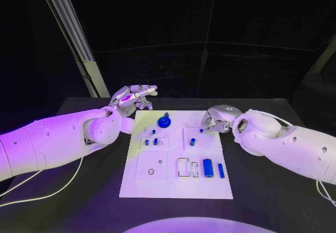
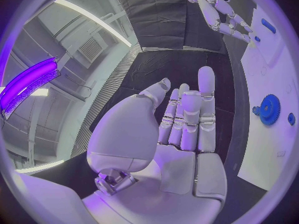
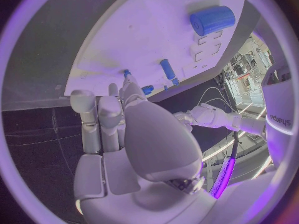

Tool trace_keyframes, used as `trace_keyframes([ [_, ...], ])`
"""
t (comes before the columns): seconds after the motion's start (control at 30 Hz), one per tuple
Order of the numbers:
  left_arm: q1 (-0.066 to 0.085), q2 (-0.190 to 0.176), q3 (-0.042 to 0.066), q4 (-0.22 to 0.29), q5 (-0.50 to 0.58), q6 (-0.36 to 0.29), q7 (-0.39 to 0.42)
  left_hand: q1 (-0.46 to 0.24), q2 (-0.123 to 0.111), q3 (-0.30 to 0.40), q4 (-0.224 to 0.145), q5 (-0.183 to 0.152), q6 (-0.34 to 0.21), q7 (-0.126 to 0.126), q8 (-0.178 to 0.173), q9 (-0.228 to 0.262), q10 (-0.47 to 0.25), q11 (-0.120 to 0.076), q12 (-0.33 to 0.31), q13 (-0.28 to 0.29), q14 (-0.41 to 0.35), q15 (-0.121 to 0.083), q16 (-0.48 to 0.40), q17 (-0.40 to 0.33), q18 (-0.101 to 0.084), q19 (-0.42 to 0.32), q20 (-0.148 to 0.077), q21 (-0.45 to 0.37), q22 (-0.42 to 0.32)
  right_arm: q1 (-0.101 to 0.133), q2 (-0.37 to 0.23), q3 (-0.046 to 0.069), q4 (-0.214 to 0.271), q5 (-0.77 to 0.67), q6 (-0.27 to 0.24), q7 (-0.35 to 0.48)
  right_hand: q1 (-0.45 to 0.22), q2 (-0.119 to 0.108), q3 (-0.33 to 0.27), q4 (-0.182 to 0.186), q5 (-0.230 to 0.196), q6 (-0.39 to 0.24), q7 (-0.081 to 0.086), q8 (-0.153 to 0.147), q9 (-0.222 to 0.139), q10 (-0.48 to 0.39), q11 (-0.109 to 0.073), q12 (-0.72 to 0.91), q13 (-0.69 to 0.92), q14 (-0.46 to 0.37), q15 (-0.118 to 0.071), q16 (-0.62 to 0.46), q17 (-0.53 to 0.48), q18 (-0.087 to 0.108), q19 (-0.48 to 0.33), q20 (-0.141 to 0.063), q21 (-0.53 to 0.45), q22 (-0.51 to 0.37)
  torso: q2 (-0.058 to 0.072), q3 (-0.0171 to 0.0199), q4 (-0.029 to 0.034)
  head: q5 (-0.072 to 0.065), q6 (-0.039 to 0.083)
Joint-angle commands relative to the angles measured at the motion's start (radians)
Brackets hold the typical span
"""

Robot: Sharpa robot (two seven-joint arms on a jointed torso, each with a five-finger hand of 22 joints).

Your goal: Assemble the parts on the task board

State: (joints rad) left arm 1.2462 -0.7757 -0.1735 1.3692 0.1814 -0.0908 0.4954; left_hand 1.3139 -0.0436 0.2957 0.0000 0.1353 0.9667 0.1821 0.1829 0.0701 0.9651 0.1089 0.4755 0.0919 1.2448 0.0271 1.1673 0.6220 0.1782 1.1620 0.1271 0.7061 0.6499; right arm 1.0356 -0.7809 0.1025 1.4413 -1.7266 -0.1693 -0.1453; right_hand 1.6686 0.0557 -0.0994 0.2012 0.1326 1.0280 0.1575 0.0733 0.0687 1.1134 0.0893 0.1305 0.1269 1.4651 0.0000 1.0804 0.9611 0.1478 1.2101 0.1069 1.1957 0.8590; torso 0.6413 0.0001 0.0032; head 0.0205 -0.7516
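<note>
The white task board (image 1: 143, 187) lies mid-table. On it are a blue gear (image 1: 164, 121) (image 2: 269, 108) near the far edge, a blue peg (image 1: 193, 142), a thick blue cylinder (image 1: 207, 168) (image 3: 212, 20) and a thin blue rod (image 1: 220, 170). My left hand (image 1: 133, 99) (image 2: 187, 124) is raised over the board's far left corner, its fingers straight and holding nothing. My right hand (image 1: 215, 120) (image 3: 118, 114) is low at the board's far right edge. Its thumb and a finger reach toward a small blue peg (image 1: 201, 130) (image 3: 126, 73) on the board.
Short blue pegs (image 1: 151, 141) stand in the block left of the board's centre, and another small peg (image 1: 153, 131) stands just beyond them. A square plate (image 1: 152, 166) and open slots (image 1: 183, 167) take up the near half. Black table (image 1: 273, 204) surrounds the board.
</note>
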Motion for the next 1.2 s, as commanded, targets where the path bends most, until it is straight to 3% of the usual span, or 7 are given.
trace_keyframes([
  [0.03,0.001,0.001,0.000,0.004,0.024,0.023,0.024,-0.011,-0.006,-0.002,0.004,0.003,0.000,0.002,0.005,-0.001,-0.004,0.001,0.007,-0.002,-0.011,0.000,-0.008,-0.007,0.005,-0.009,0.000,-0.006,-0.003,0.000,0.009,0.000,-0.006,-0.017,0.037,0.004,0.012,-0.003,0.011,0.001,-0.005,0.009,0.001,-0.005,0.000,0.012,0.000,-0.006,-0.008,0.015,0.001,0.007,0.004,-0.015,0.007,-0.001,0.008,0.006,0.000,0.0004,-0.0007,-0.001,-0.001],
  [0.9,0.001,-0.001,0.000,0.006,0.021,0.027,0.017,-0.012,-0.012,-0.005,0.002,0.003,-0.004,0.004,0.007,-0.002,-0.009,0.003,0.011,-0.004,-0.023,0.001,-0.020,-0.033,0.005,-0.012,0.002,-0.013,-0.009,-0.011,0.051,-0.001,-0.034,-0.020,0.080,0.001,0.024,-0.021,0.070,0.004,0.025,0.017,0.002,-0.008,-0.001,0.038,0.000,-0.030,-0.051,0.017,0.001,0.041,0.028,-0.019,0.016,-0.001,0.033,0.040,0.000,0.0007,-0.0009,0.002,-0.006],
  [1.2,0.001,-0.001,0.000,0.005,0.019,0.023,0.014,-0.011,-0.012,-0.004,0.002,0.003,-0.004,0.004,0.007,-0.002,-0.009,0.003,0.011,-0.004,-0.024,0.001,-0.023,-0.037,0.005,-0.012,0.002,-0.014,-0.010,-0.014,0.057,-0.001,-0.038,-0.042,0.095,-0.016,0.047,-0.032,0.139,-0.007,0.026,0.030,0.001,-0.007,0.000,0.059,-0.002,-0.037,-0.063,0.019,-0.002,0.067,0.046,-0.025,0.030,-0.004,0.058,0.077,-0.001,0.0006,-0.0009,0.000,-0.008],
])
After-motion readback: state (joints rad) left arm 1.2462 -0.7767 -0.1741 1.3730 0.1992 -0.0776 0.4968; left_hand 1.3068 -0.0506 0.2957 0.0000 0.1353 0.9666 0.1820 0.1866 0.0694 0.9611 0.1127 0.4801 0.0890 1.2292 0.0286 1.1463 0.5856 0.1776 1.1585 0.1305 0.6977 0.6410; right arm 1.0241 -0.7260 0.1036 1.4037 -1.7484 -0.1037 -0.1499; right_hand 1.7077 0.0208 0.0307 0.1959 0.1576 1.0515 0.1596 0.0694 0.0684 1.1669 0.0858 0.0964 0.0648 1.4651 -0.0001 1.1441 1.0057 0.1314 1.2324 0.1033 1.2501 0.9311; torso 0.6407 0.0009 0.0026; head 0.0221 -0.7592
